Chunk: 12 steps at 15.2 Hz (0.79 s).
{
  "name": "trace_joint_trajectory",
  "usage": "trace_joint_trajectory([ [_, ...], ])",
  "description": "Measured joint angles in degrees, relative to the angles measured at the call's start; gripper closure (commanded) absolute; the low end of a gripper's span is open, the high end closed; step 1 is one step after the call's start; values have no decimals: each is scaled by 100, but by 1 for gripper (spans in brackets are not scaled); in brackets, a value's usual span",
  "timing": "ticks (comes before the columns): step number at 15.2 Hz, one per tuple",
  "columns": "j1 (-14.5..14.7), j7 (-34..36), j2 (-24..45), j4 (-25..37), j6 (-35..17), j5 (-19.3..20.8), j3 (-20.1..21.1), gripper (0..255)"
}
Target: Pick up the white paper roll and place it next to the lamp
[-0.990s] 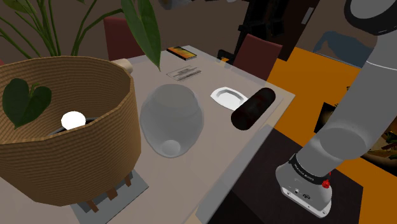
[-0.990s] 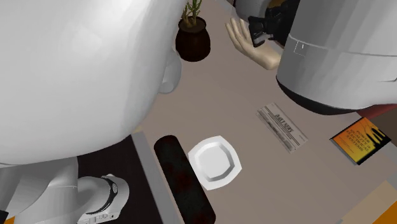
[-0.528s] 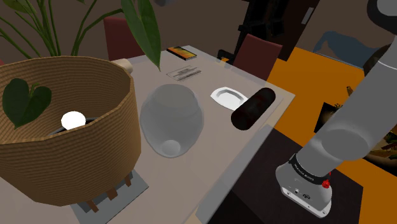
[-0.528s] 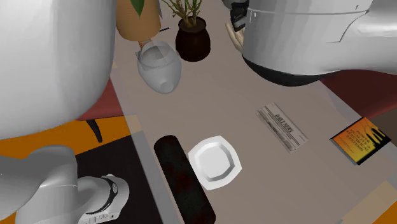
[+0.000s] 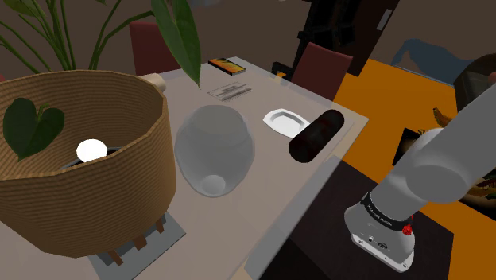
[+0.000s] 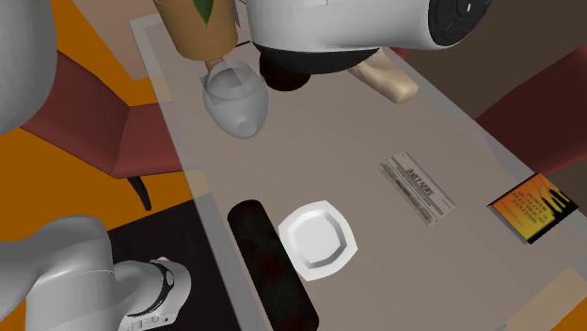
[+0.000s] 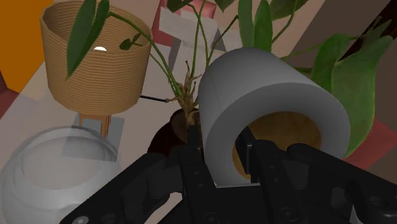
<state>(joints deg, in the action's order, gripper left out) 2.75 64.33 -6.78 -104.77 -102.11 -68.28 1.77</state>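
A white paper roll (image 7: 273, 95) with a brown cardboard core is clasped in my gripper (image 7: 219, 168). One finger is inside the tube and the other on its outer wall. In the wrist view the roll hangs above a dark potted plant (image 7: 181, 121). Beyond it stands the lamp (image 7: 95, 70), a woven tan shade on a small base with a lit bulb inside. That lamp (image 5: 87, 159) takes up the shoulder view's left, and its shade (image 6: 202, 33) shows at the top of the second exterior view.
A glass vase (image 5: 213, 147) stands upright on the table (image 5: 262, 183) beside the lamp. Farther along lie a black cylinder (image 5: 316, 135), a white plate (image 5: 286, 122), a newspaper (image 6: 419, 188) and a book (image 6: 531, 207). Red chairs (image 5: 322, 68) stand behind.
The arm has swung: its big links have left the second exterior view's left and middle, uncovering the vase and table. In the shoulder view the upper link has moved off to the right.
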Motion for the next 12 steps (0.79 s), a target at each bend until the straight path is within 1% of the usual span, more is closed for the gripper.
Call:
trace_joint_trajectory([
  [9,553,381,-724,-823,-1231,-285,800,255],
  [12,733,543,-839,-942,-1651,-384,1103,255],
])
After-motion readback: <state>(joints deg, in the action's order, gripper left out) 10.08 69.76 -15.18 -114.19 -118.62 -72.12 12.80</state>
